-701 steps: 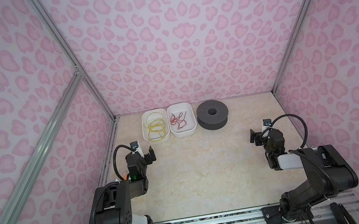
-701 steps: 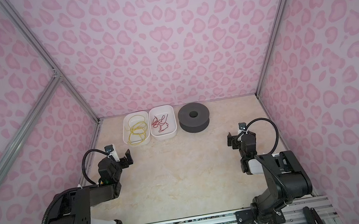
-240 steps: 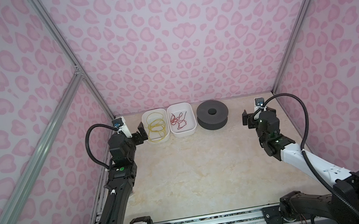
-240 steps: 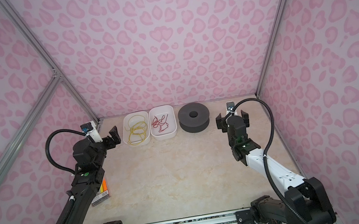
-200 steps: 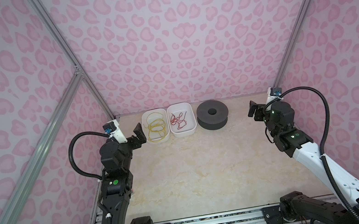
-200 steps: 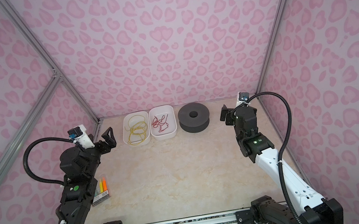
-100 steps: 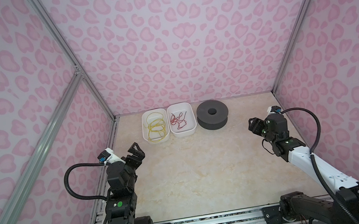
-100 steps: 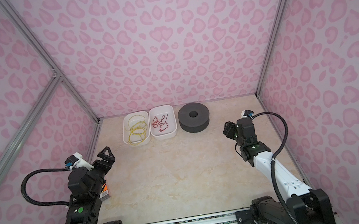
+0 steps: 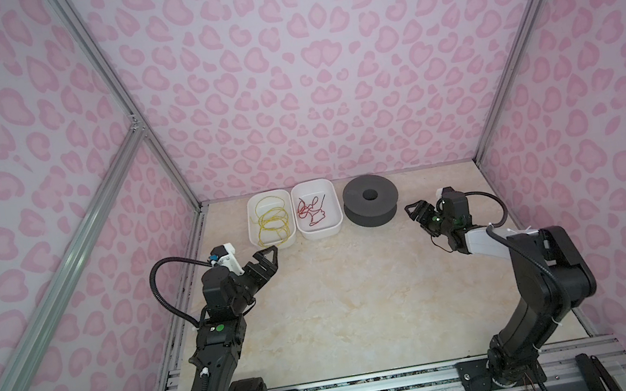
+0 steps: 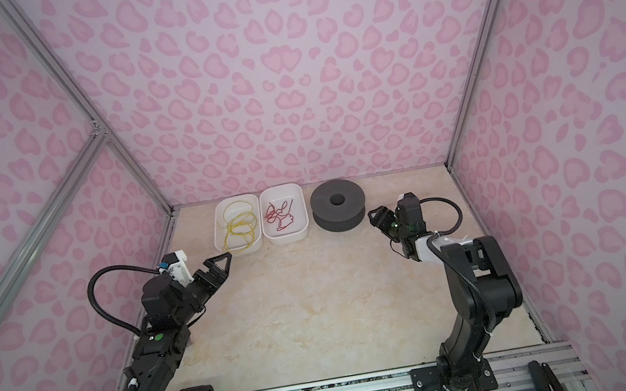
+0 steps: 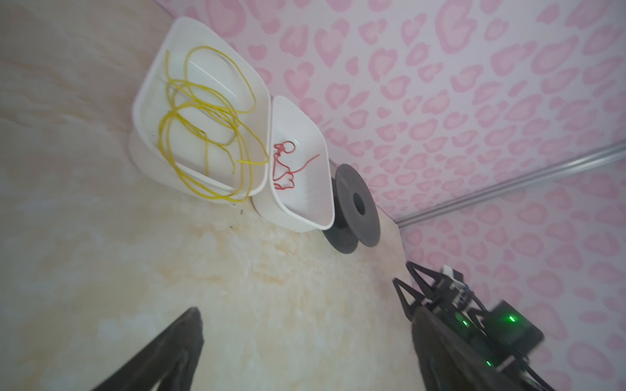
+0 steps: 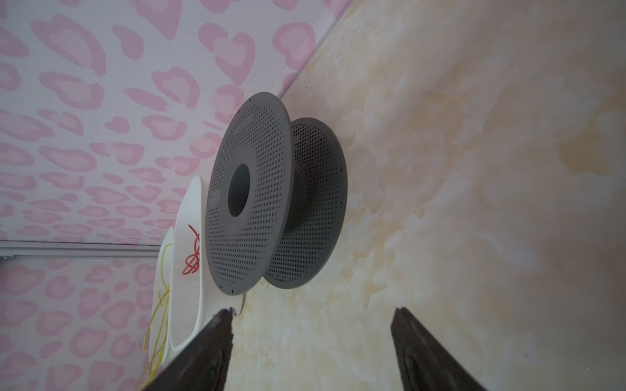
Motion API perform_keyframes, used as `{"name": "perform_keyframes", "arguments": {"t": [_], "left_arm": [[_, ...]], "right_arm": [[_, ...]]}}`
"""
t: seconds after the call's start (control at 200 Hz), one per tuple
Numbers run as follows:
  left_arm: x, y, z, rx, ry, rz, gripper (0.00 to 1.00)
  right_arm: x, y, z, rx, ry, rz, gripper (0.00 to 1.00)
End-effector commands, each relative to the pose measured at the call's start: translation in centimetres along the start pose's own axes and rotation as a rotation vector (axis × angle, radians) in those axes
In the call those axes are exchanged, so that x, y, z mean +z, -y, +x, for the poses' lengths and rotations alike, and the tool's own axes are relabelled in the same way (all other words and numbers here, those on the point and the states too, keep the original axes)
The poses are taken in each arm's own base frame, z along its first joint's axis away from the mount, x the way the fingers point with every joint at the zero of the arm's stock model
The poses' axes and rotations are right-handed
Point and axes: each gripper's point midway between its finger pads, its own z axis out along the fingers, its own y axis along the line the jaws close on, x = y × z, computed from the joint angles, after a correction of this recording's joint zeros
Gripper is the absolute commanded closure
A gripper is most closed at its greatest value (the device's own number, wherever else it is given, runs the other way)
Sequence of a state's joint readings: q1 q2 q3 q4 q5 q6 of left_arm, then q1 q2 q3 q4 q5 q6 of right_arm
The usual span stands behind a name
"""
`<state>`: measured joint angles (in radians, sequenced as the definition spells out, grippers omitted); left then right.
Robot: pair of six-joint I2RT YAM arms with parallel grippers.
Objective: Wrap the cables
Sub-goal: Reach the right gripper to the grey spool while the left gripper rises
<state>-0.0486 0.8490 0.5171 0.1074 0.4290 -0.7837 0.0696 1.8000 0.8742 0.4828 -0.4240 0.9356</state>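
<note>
Now the left hand [image 9: 267, 253] hangs released just beside the white tray [image 9: 250, 222] holding the cables [image 9: 273, 223] in loose loops; right hand [image 9: 416, 208], also released, faces the grey spool [image 9: 372, 206]; best pinch one strand end, lift slowly, avoid snagging.

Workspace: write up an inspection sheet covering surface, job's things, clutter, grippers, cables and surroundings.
Surface: marbled beige tabletop; items line its far edge.
Job's things: yellow cables loose in a white tub, one loop over its near rim; grey spool bare, lying on a flange.
Clutter: red wire in the second white tub.
Grippers: left gripper open, empty, at the yellow cables' tub; right gripper open, empty, beside the spool, apart from it.
Cables: black arm hoses loop clear of the tubs.
Surroundings: pink heart-print walls, aluminium frame.
</note>
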Motion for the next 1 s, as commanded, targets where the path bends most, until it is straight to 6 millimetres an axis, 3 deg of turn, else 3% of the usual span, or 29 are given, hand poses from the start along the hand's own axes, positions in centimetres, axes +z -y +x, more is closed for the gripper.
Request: {"name": "perform_keyframes", "arguments": {"t": [0.0,0.115,0.245,0.43,0.585,0.695,0.715,0.84,0.995], "left_arm": [[0.0,5.4,0.3,0.106,-0.024,0.238,0.02],[0.2,6.6,0.7,0.138,-0.025,0.278,0.03],[1.1,5.7,0.2,0.133,-0.007,0.232,0.04],[4.0,4.6,-0.4,0.054,-0.029,0.193,0.02],[5.4,4.1,-0.1,0.034,-0.075,0.177,0.0],[5.6,4.0,-0.2,0.042,-0.078,0.164,0.0],[5.6,4.0,-0.3,0.045,-0.079,0.162,0.0],[5.7,4.1,-0.3,0.043,-0.086,0.161,0.0],[5.6,4.1,-0.3,0.044,-0.085,0.157,0.0]], "right_arm": [[2.0,-2.8,-1.5,0.103,0.015,-0.201,0.26],[4.1,-3.0,-1.8,0.144,0.015,-0.282,0.28],[5.4,-2.7,-1.9,0.165,0.021,-0.306,0.28],[7.8,-2.7,-1.7,0.204,-0.008,-0.316,0.33],[8.6,-3.2,-2.6,0.269,-0.006,-0.37,0.46],[9.0,-4.7,-2.9,0.264,-0.02,-0.424,0.56],[9.6,-3.8,-2.4,0.273,-0.029,-0.411,0.57],[9.7,-3.1,-2.4,0.304,-0.019,-0.414,0.68],[9.5,-3.7,-2.7,0.333,-0.018,-0.464,0.78]]}}
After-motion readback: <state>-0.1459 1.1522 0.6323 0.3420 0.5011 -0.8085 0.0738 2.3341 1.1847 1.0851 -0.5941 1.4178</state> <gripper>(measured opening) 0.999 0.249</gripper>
